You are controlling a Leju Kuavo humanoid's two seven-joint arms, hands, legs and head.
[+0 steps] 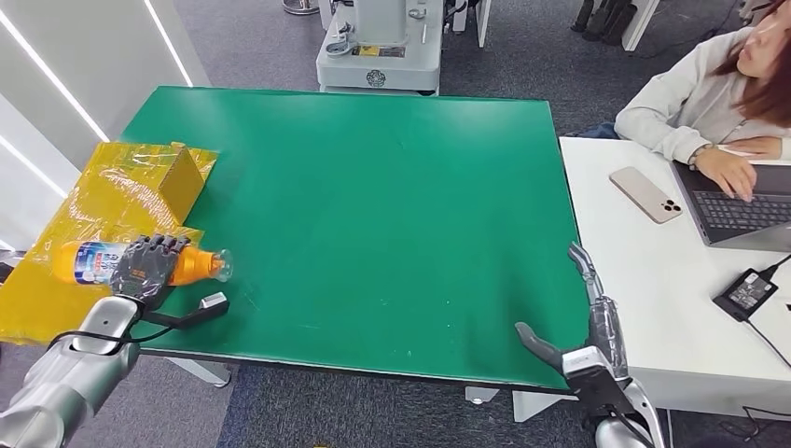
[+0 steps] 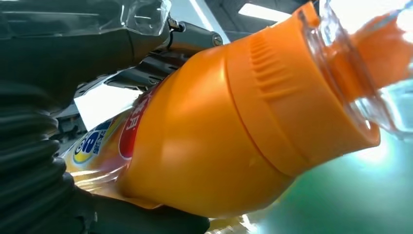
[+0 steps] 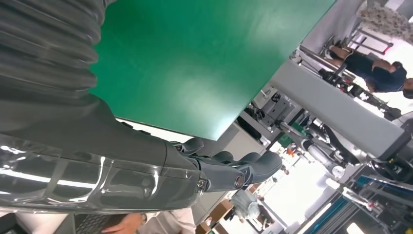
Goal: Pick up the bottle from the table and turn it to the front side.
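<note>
At the near left corner of the green bench (image 1: pixel 373 215), the left hand (image 1: pixel 145 266) reaches forward from its silver arm, dark fingers (image 1: pixel 159 250) wrapped over the middle of the bottle (image 1: pixel 98 261). It lies on its side, orange neck and clear cap pointing right, at the edge of yellow plastic wrap (image 1: pixel 93 215) with a yellow box (image 1: pixel 182 177) behind. Near the bench's right front edge the right hand (image 1: pixel 588 327) is upright, its fingers straight, apart and holding nothing. Beside it a white desk (image 1: pixel 653 280) carries a phone (image 1: pixel 645 194) and laptop (image 1: pixel 737 210); a person (image 1: pixel 709 93) sits there.
</note>
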